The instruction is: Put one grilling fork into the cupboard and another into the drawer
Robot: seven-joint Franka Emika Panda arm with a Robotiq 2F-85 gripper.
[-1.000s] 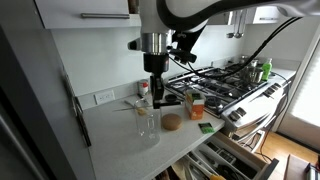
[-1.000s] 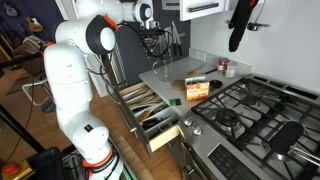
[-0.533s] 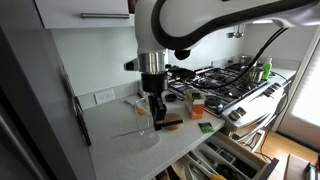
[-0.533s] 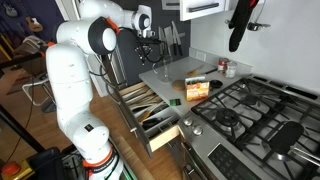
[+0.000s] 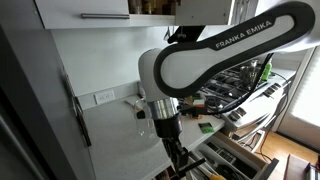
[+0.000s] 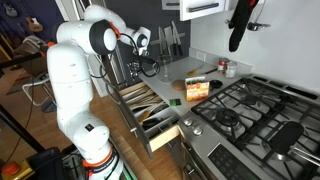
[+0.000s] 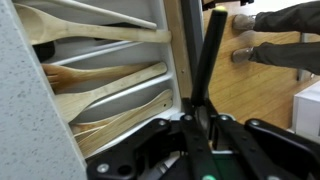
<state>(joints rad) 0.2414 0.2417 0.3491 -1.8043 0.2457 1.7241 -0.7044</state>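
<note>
My gripper is shut on a grilling fork, whose long black shaft runs up from the jaws in the wrist view. Under it lies the open drawer, with several wooden spoons and spatulas in its white dividers. The fork sits over the drawer's right edge, with the wood floor beyond. In both exterior views the gripper hangs low in front of the counter, over the drawer. The cupboard with its steel bar handle hangs high above the counter.
A gas stove stands beside the counter. An orange box lies on the counter near the stove. The robot's white base stands by the open drawer.
The arm has swung down and away from the counter top, carrying the fork to the open drawer. The gripper has stayed shut.
</note>
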